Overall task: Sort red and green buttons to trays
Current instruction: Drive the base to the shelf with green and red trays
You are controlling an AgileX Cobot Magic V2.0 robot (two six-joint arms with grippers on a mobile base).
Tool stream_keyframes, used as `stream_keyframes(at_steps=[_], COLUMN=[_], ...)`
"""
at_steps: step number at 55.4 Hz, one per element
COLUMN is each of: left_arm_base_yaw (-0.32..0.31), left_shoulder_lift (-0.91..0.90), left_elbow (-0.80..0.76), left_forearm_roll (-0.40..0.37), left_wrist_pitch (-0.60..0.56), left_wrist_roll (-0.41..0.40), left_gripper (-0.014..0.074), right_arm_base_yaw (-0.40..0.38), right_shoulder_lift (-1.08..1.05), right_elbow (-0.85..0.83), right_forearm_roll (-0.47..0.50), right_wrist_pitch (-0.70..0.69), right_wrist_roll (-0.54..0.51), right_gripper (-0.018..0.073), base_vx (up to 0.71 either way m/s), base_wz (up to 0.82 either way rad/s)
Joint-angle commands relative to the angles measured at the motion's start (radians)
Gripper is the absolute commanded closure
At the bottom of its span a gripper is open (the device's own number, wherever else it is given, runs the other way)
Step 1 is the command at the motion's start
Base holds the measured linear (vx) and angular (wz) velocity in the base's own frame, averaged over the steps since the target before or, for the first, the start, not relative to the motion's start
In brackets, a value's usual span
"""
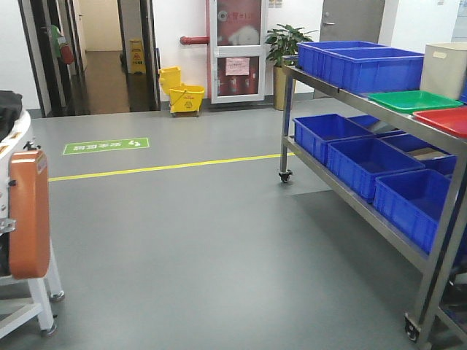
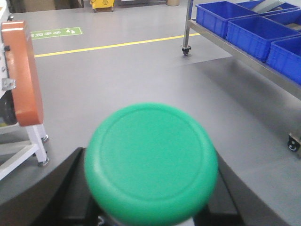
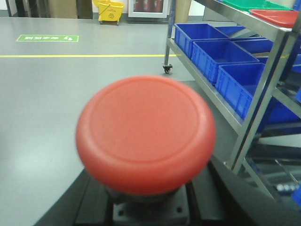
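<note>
The left fingers (image 2: 66,200) are broad matte-black wedges with smooth sloping outer edges; the right fingers (image 3: 235,207) match, with grooved black panels along their inner sides.

Parked at right on the grey floor (image 1: 219,248): steel rack (image 1: 287,124) on castors. On its top shelf, far end: blue crates (image 1: 365,65). Nearer, toward the back edge: cream tub (image 1: 445,69). Along the front edge: green tray (image 1: 414,100), then red tray (image 1: 445,120) just beside it, cropped by the frame. On the lower shelf: row of lower crates (image 1: 372,164). Across the floor: yellow line (image 1: 168,167).
</note>
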Motion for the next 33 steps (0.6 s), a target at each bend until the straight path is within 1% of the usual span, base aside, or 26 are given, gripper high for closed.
stream_keyframes(at_steps=[1,19,33], left_arm_base_yaw=[-0.009,-0.009,-0.009], left_shoulder_lift=[-0.001,-0.001,-0.001], left_elbow=[-0.024,-0.024,-0.024], left_forearm_roll=[0.005,0.005,0.005], left_wrist_pitch=[-0.079,-0.077,-0.076], left_wrist_roll=[-0.009,-0.009,-0.009], left_gripper=[0.0598,0.0598,0.0598], right_arm_base_yaw=[-0.002,-0.002,-0.002], right_shoulder_lift=[0.011,0.011,0.011], right_elbow=[-0.03,-0.03,-0.03], right_forearm_roll=[-0.01,-0.01,-0.01], right_wrist_pitch=[-0.08,-0.079,-0.079], right_wrist_roll=[0.0,0.0,0.0], right_gripper=[0.0568,0.0568,0.0568], base_vx=[0.5,0.53,0.57], base_wz=[-0.06,-0.03,0.13])
